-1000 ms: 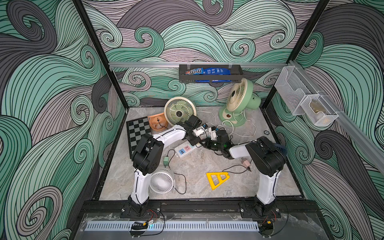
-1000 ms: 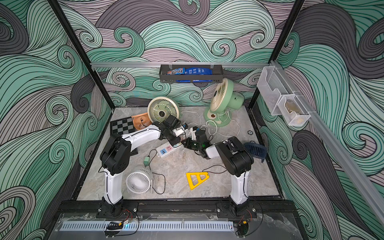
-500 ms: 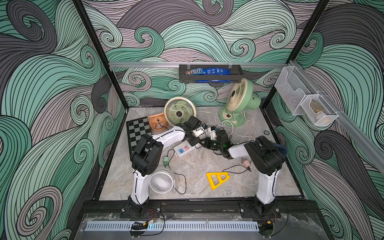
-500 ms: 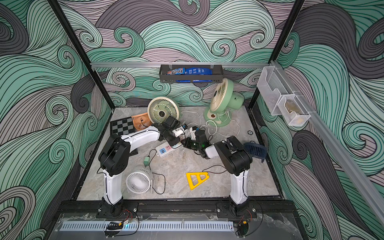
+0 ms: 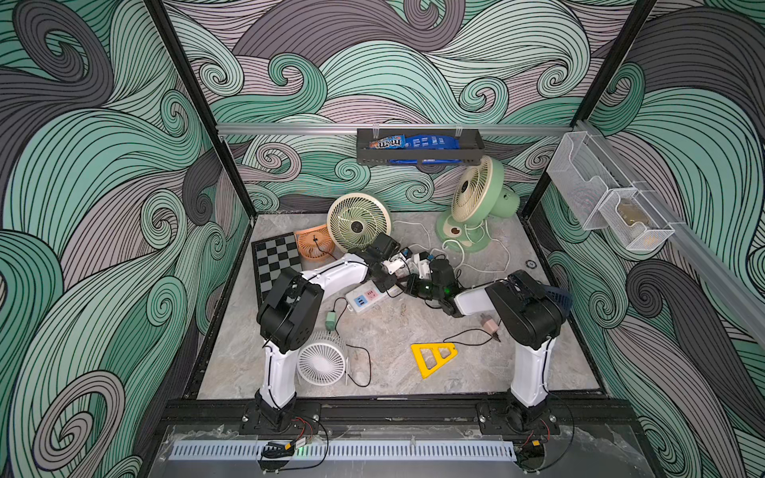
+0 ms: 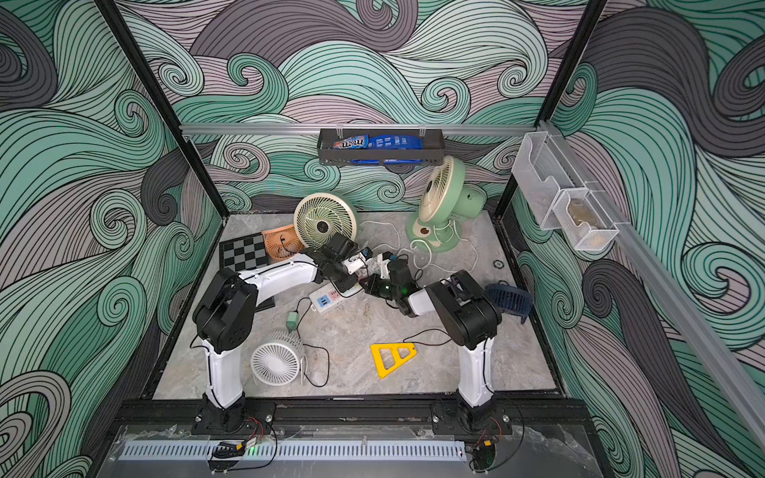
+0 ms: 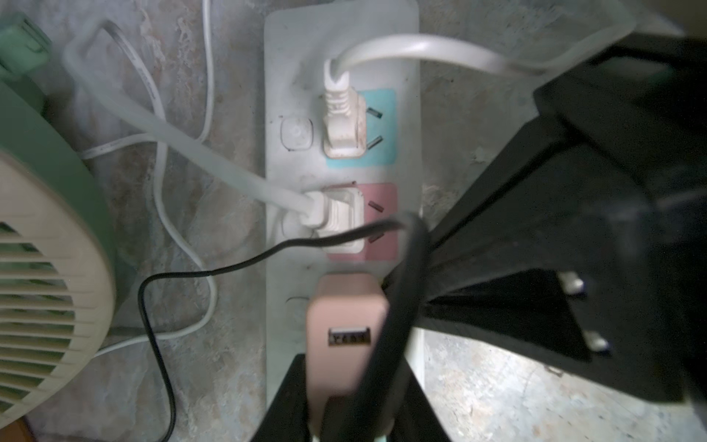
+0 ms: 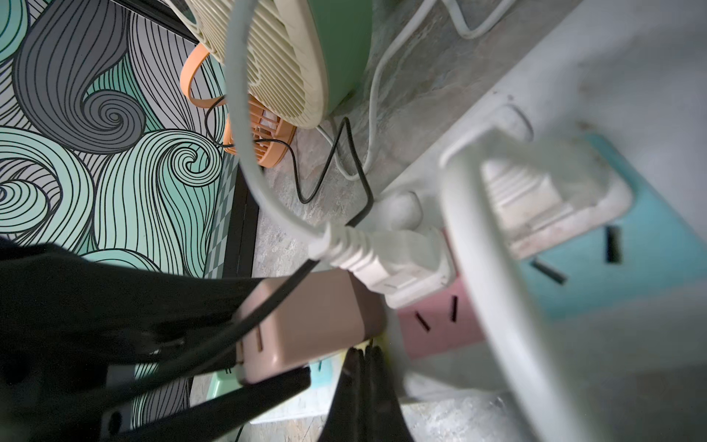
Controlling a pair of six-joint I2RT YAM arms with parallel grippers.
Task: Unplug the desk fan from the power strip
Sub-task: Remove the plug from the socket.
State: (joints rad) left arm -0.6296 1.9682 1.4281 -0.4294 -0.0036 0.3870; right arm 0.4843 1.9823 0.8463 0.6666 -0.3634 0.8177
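Left gripper (image 7: 346, 390) is clenched on a pink adapter (image 7: 346, 306). One black finger sits on each side of its body. The adapter stands plugged into the power strip (image 5: 363, 299), next to the pink socket.

The right gripper (image 8: 361, 367) is squeezed fully together and grasps nothing. Its tips are at the face of the strip, just beside the adapter.

In both top views the strip lies flat on the grey floor near the middle of the frame. It is angled, with its blue panel end toward the lower left. Both arms meet over its other end.

Two white plugs are seated in the strip, one (image 7: 340, 126) in the blue socket and one (image 7: 336, 214) in the pink socket. Their white cords loop away across the floor.

A thin black cable (image 7: 214, 269) runs from the small orange fan (image 8: 264, 141) and crosses the front of the adapter. Its end is hidden behind the fingers.

In a top view, a cream round fan (image 5: 358, 221) stands just above the strip, with the orange fan and a chessboard (image 5: 273, 258) to its left. A green fan (image 5: 476, 198) stands at the upper right of the floor. A small white fan (image 5: 321, 359) sits at the lower left, and a yellow triangle (image 5: 434, 356) lies lower centre.
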